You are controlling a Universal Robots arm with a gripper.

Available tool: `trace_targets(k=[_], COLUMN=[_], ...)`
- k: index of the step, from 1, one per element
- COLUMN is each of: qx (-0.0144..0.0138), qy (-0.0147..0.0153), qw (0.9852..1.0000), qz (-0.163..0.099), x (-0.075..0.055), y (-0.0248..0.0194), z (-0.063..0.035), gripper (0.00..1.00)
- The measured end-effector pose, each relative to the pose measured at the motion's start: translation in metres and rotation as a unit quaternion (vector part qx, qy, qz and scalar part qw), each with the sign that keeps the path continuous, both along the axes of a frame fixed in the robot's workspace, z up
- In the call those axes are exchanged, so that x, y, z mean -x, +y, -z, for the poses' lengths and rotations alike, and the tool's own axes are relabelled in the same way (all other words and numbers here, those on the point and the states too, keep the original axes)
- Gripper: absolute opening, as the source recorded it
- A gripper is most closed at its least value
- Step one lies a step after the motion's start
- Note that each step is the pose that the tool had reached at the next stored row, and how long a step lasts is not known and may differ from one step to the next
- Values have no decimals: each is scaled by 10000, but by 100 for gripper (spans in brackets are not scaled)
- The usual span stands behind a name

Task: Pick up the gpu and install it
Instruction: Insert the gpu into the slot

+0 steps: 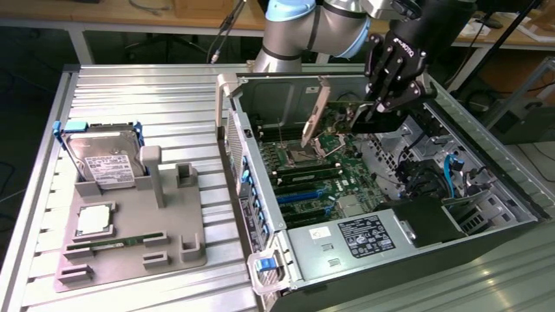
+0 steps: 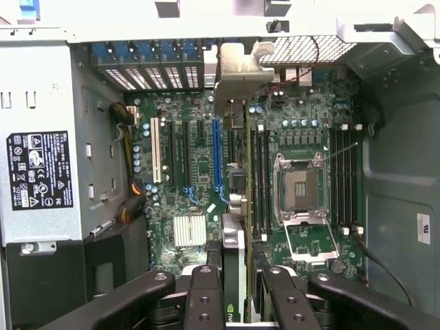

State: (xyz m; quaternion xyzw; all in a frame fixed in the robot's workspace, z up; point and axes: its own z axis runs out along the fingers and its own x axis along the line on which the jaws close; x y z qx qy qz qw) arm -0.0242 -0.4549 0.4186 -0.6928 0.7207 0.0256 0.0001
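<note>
Exterior view: the gripper [image 1: 368, 116], at about one o'clock over the open computer case [image 1: 260, 195], has its fingers closed narrowly on the graphics card [image 1: 319, 107]. The card hangs on edge and tilted above the motherboard [image 1: 321, 175], with its silver bracket toward the case's rear wall. At nine o'clock from the case a grey holder [image 1: 173, 227] on the table [image 1: 130, 91] carries a hard drive [image 1: 104, 159] with a white label, its print too small to read. The power supply's black-and-white label [image 1: 364, 235] is likewise unreadable. Wrist view: the gripper [image 2: 239, 276] clamps the graphics card [image 2: 237, 82] between its fingers [image 2: 205, 292]. The card is seen edge-on, just beside the blue slot [image 2: 217, 155] and between it and the processor socket [image 2: 301, 189]. The power supply label [image 2: 39, 170] carries certification marks, and a small sticker [image 2: 423, 228] sits on the case wall; neither can be read. The pick-up appears done and the installing step is in hand. Seating calls for the card's lower edge to line up along a slot and its bracket to meet the rear opening.
</note>
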Motion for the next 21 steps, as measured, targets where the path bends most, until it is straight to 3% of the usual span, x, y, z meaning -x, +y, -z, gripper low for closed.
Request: trace_targets(k=[21], qx=[0], qy=[0], qw=[9999], qz=[125], x=[0], y=[0], z=[51], gripper=[27])
